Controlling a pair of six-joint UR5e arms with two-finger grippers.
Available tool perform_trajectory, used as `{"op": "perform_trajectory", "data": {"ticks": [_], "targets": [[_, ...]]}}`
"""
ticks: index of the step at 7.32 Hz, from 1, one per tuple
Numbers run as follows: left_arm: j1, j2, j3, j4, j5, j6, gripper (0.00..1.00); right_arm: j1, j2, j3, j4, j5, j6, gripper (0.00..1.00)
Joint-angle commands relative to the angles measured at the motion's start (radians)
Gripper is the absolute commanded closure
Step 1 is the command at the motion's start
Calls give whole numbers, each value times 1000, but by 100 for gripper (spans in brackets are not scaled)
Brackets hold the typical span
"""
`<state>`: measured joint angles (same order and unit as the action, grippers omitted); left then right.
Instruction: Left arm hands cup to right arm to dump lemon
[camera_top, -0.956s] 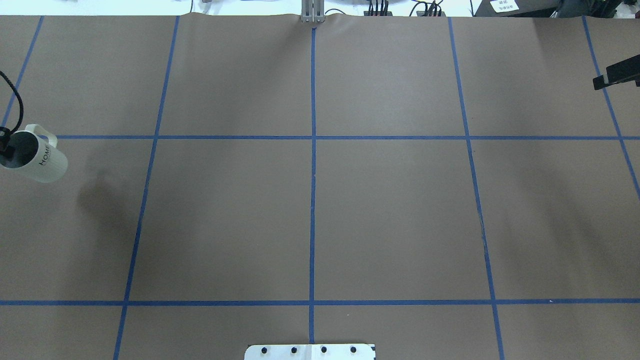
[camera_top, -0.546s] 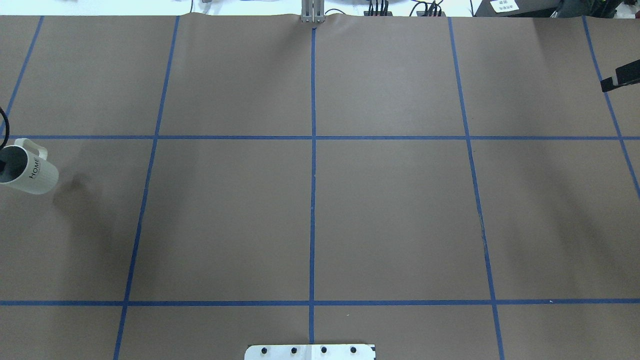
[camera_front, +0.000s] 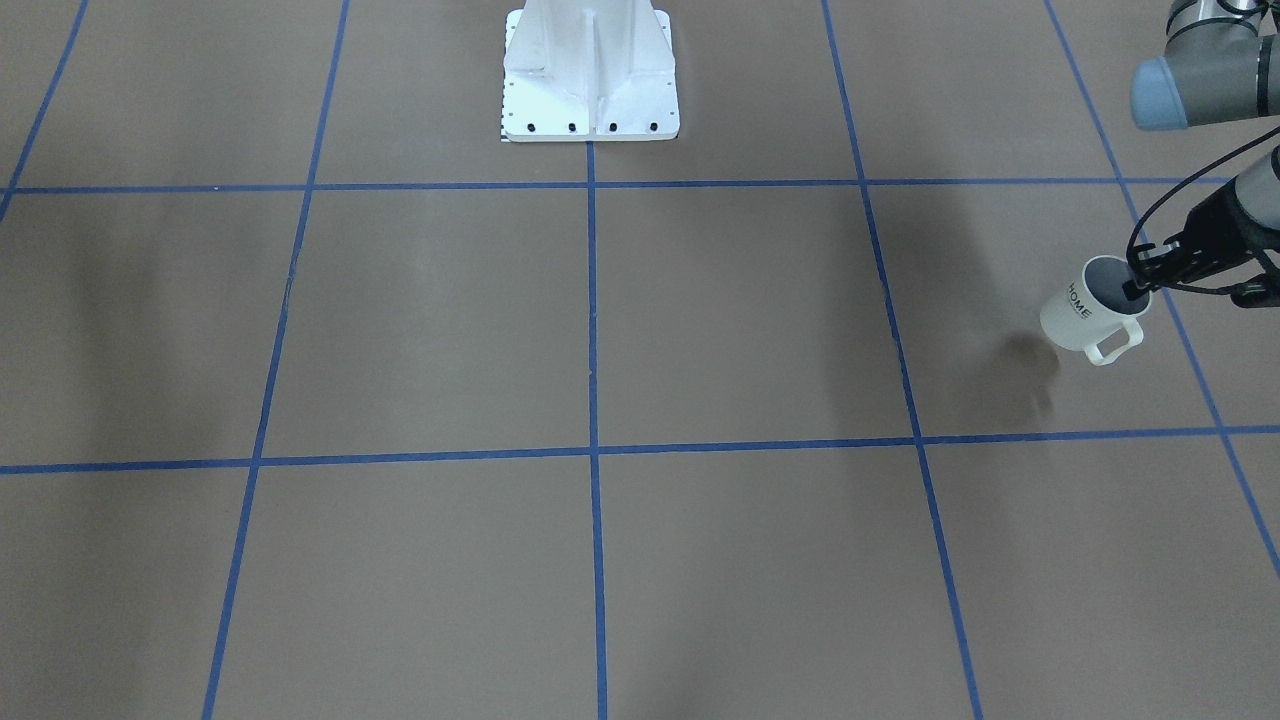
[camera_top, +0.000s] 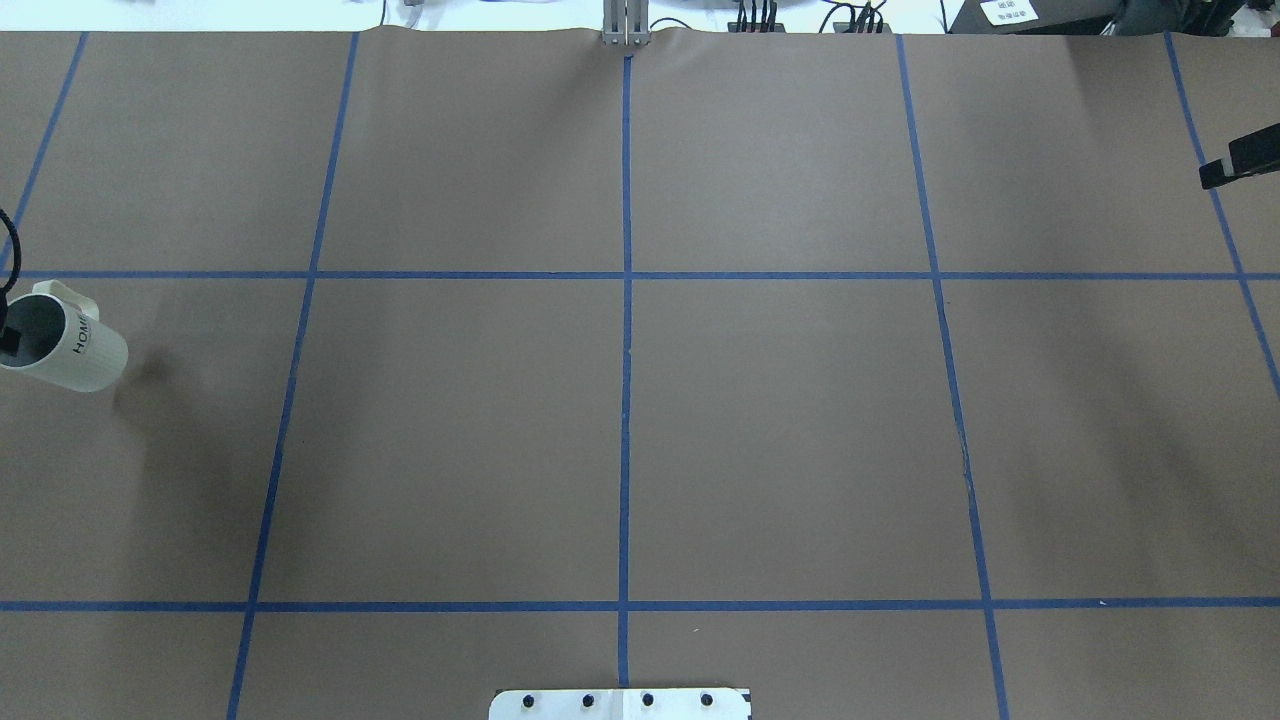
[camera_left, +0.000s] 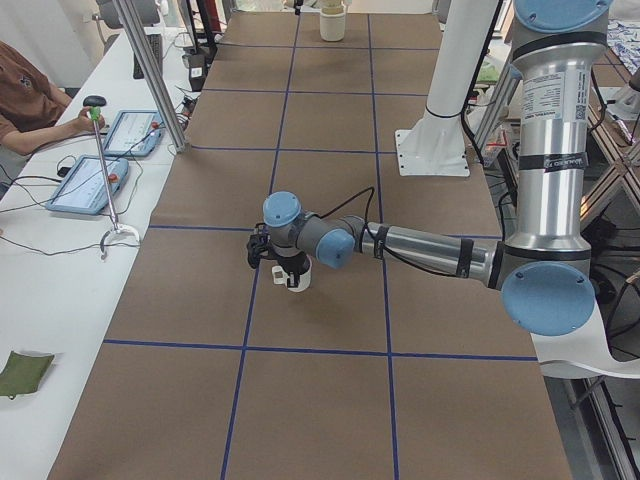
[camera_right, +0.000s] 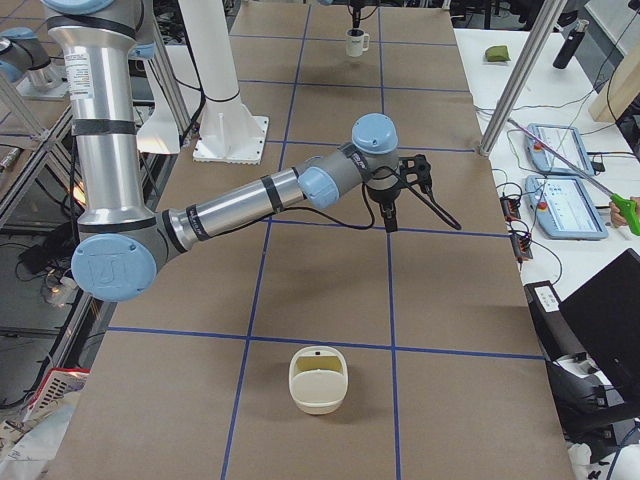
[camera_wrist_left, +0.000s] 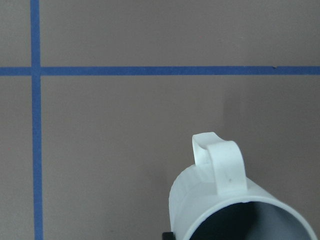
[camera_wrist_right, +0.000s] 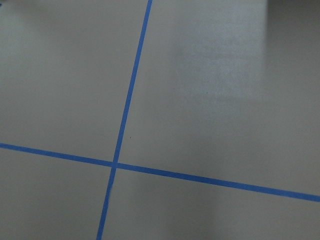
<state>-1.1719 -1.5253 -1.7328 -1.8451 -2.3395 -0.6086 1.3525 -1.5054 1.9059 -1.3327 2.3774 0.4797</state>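
Note:
The cream-white cup (camera_top: 75, 352) with black "HOME" lettering hangs tilted a little above the table at the far left edge. It also shows in the front view (camera_front: 1080, 318) and the left wrist view (camera_wrist_left: 225, 205). My left gripper (camera_front: 1140, 287) is shut on the cup's rim, one finger inside the mouth. The lemon is hidden; the cup's grey-blue inside shows nothing of it. My right gripper (camera_top: 1240, 160) is at the far right edge, far from the cup. It looks open and empty in the right view (camera_right: 388, 222).
A cream tub (camera_right: 318, 380) stands on the table's right end, past the right gripper. The white robot base (camera_front: 590, 70) is at the table's near middle. Blue tape lines (camera_top: 626, 330) grid the brown tabletop. An operator's table with tablets (camera_left: 100, 170) runs along the far side.
The left gripper has moved the cup toward the robot and lower, its shadow now closer. The right gripper has drawn back toward the right edge.

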Motion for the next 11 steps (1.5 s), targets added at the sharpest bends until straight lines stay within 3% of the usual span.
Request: {"op": "perform_trajectory", "data": {"ticks": [1,4,5,6,7,8,10,11], "targets": [[41,-1,-1,-17,-12,-69,100,-4,1,1,0,0,2,0],[84,1,21,-43,-3,-95,96,-15,4,-1,1,-1,5,0],[84,-1,28,-45,-3,-91,70,-23,5,2,0,-1,7,0],[84,1,30,-43,-3,-88,59,-24,7,2,1,-7,7,0],[83,1,21,-43,-3,-88,20,-24,7,4,0,-7,7,0],[77,4,-19,-39,-9,-89,0,-32,7,2,0,-4,5,0],[14,-1,-124,13,-21,-89,0,-32,-1,1,-50,0,1,0],[-65,-4,-135,15,-23,-83,0,-15,4,10,-172,-9,-10,0]]}}
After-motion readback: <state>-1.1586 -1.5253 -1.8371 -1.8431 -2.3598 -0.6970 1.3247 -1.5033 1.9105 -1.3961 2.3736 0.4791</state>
